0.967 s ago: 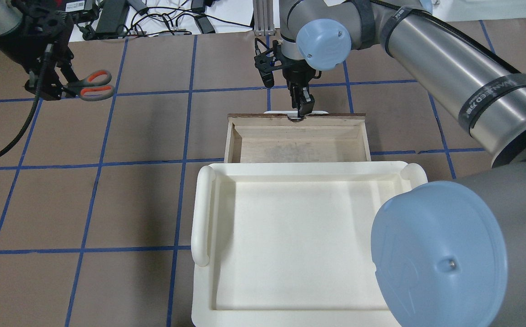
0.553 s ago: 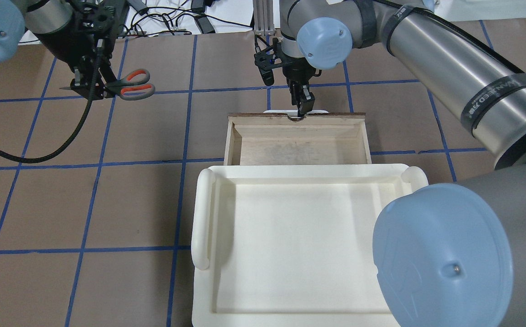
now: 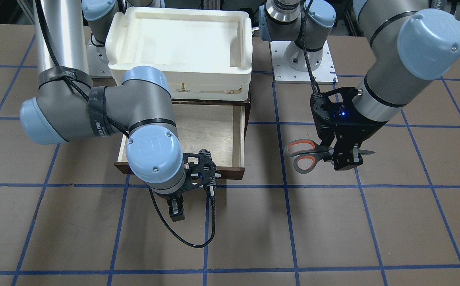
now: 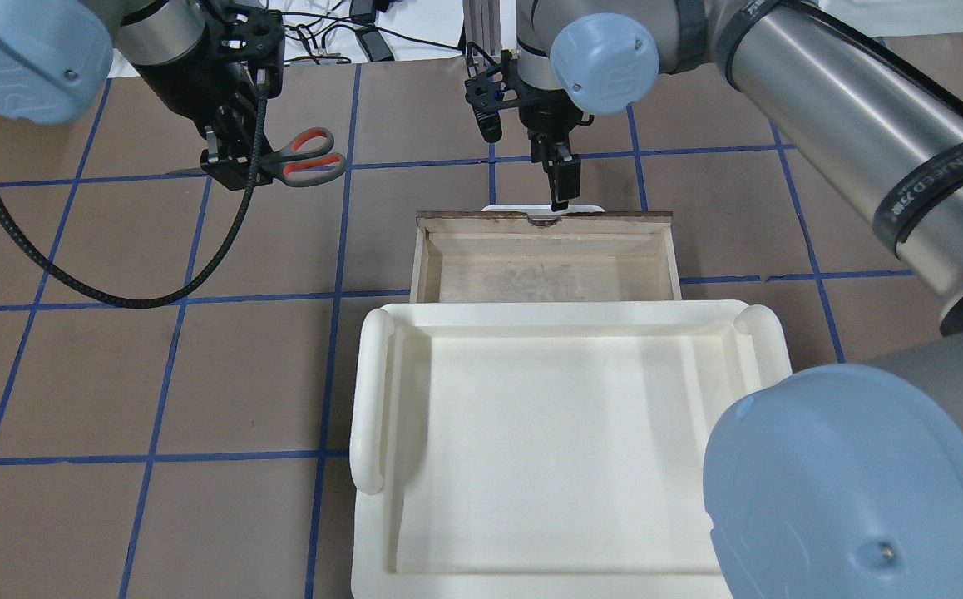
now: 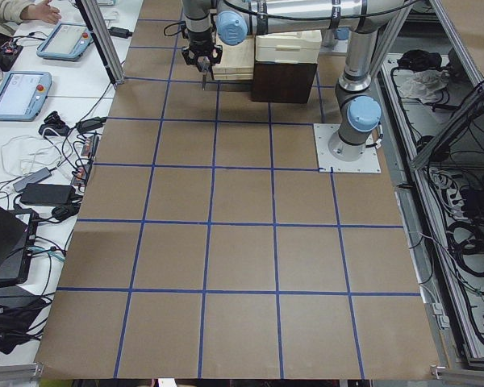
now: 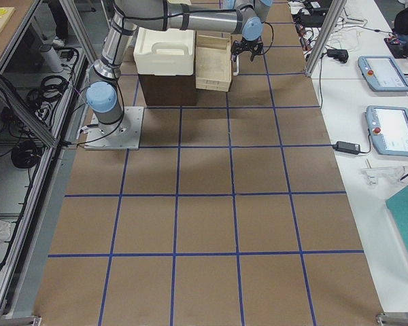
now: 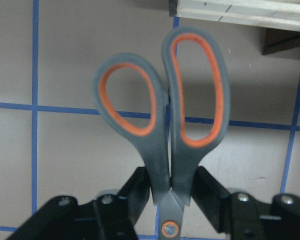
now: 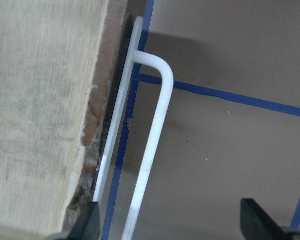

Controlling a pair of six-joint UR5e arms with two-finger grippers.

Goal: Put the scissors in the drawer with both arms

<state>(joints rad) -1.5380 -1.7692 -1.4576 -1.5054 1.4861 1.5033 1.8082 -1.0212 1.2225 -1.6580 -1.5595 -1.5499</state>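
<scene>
Carrying the scissors (image 4: 303, 158) across to the open drawer (image 4: 423, 258) looks to be the step in hand. The left gripper (image 4: 228, 162) pinches them by the shanks close to the pivot screw, blades closed. They hang level above the worktop (image 4: 265, 374), well to the side of the drawer. The orange-lined loops point toward the drawer and the blade tip pokes out the other way.

The right gripper (image 4: 562, 187) hangs just outside the drawer's front with its jaws spread. The white bar handle (image 8: 155, 135) is in front of them but not clamped. The drawer stands pulled out from under the cream tray (image 4: 369, 391), which covers its back part, so only a strip of pale plywood floor is exposed.

To do this well:
- **Height:** travel sideways high enough for the loops to clear the drawer's side wall, and descend only once the whole length is over the plywood.
- **Alignment:** the scissors already lie along the drawer's long direction, so no wrist turn seems needed.
- **Target:** aim for the middle of the exposed strip, away from the tray's edge and the front board.
- **Pace:** a grip so near the pivot could let the scissors swing, so move smoothly.
- **Release:** lower close to the floor before letting go.
- **Other arm:** mind the right arm hovering at the front.
</scene>
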